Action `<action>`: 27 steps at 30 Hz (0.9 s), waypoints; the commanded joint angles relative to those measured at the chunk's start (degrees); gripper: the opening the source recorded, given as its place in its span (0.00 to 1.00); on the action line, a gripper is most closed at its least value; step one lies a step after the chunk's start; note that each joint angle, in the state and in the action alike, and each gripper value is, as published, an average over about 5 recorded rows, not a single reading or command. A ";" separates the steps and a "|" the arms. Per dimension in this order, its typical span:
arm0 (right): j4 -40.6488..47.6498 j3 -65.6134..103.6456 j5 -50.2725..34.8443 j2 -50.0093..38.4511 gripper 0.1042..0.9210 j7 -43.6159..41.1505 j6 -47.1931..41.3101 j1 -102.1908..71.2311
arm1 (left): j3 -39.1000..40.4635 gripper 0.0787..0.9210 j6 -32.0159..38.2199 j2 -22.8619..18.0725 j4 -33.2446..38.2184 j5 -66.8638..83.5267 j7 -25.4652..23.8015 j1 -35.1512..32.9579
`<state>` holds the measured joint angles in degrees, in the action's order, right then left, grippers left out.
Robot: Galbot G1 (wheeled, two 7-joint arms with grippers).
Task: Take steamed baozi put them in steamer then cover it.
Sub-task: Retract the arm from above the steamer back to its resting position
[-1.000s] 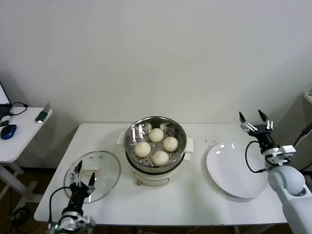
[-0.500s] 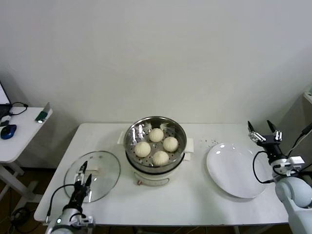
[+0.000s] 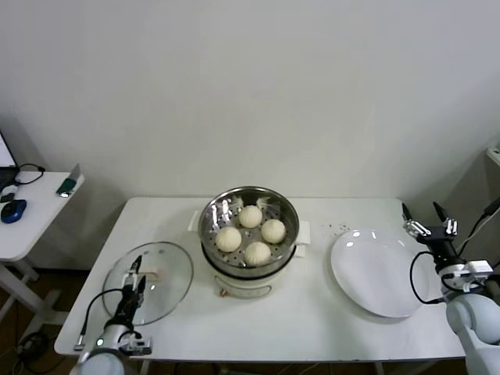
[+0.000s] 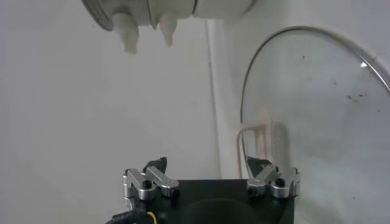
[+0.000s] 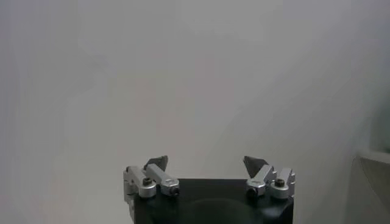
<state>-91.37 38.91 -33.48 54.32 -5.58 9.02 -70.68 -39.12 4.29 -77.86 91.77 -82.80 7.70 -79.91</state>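
Right tool (image 3: 426, 217) moved outward and lower: earlier above plate's (image 3: 375, 273) far right rim, now past that rim, beside table's (image 3: 312, 312) right edge, plate wholly to its inner side. Fingers spread wide throughout.

Left tool (image 3: 137, 273) dropped lower, away from table's near edge: lid (image 3: 160, 273) now mostly ahead of tool, handle just beyond fingertips. More of left arm in view.

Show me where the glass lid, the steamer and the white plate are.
glass lid (image 3: 160, 273), head view, on the clear glass pane.
steamer (image 3: 209, 217), head view, on the steel basket's left wall.
white plate (image 3: 375, 273), head view, on its bare middle.
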 commanded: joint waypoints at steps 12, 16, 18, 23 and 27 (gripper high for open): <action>0.13 0.45 2.85 1.27 0.88 -0.47 0.46 -1.05 | 1.18 0.88 -0.17 0.57 -7.48 -0.11 3.19 7.17; 0.21 0.47 3.47 1.53 0.88 -0.68 0.58 -1.24 | 1.42 0.88 -0.16 0.44 -7.99 0.49 3.33 7.90; 0.29 0.48 3.76 1.72 0.88 -0.79 0.65 -1.29 | 1.53 0.88 -0.05 0.35 -8.20 0.67 3.30 8.15; 0.50 0.50 4.52 2.29 0.88 -1.10 0.77 -1.30 | 1.58 0.75 0.46 0.28 -8.68 0.95 3.04 8.25; 0.73 0.53 4.86 2.68 0.88 -1.19 0.84 -1.11 | 1.54 0.62 0.73 0.30 -8.75 1.26 2.83 8.07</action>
<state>-90.69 39.37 -29.31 56.77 -6.66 9.81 -71.82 -37.60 4.82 -77.61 83.76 -81.97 10.35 -72.63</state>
